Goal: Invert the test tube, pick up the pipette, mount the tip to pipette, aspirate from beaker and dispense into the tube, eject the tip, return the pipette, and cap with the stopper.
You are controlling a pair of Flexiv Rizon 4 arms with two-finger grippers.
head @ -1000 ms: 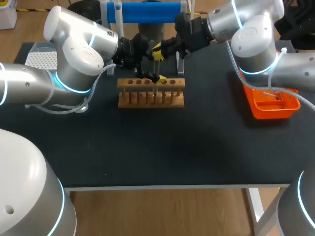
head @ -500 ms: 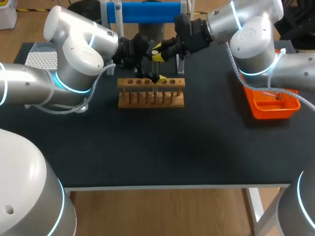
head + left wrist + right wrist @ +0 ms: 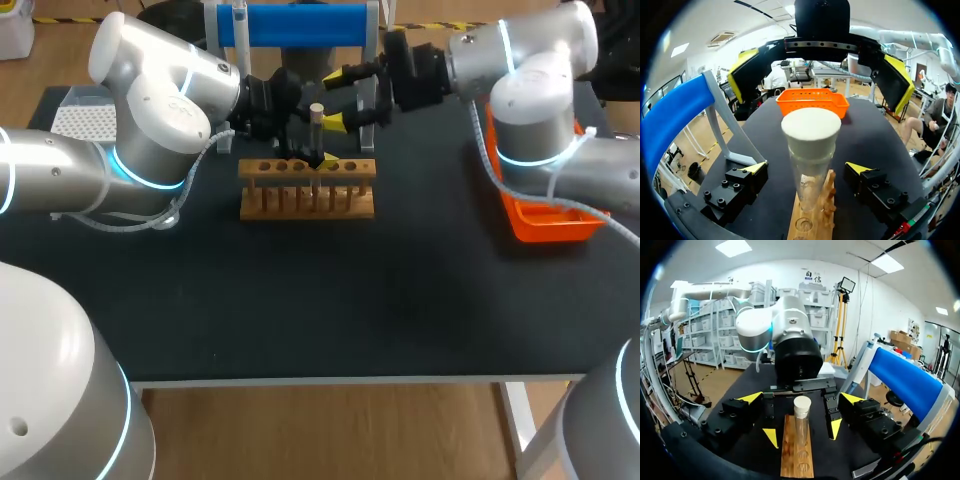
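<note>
Right claw [image 3: 343, 97]: fingers spread, holding nothing; drawn back from the mouth of the test tube [image 3: 316, 138] since half a second ago, when it stood at the tube's top with the stopper [image 3: 316, 108], which now sits on the tube. Left claw [image 3: 312, 157]: unmoved, low at the tube's foot, fingers spread to either side. Test tube: upright in the wooden rack [image 3: 307, 190] on the bench [image 3: 300, 300], between the two claws. The wrist views show the left claw's tips apart from the glass, which the head view hides. Only the head view shows the rack's whole row of holes.
</note>
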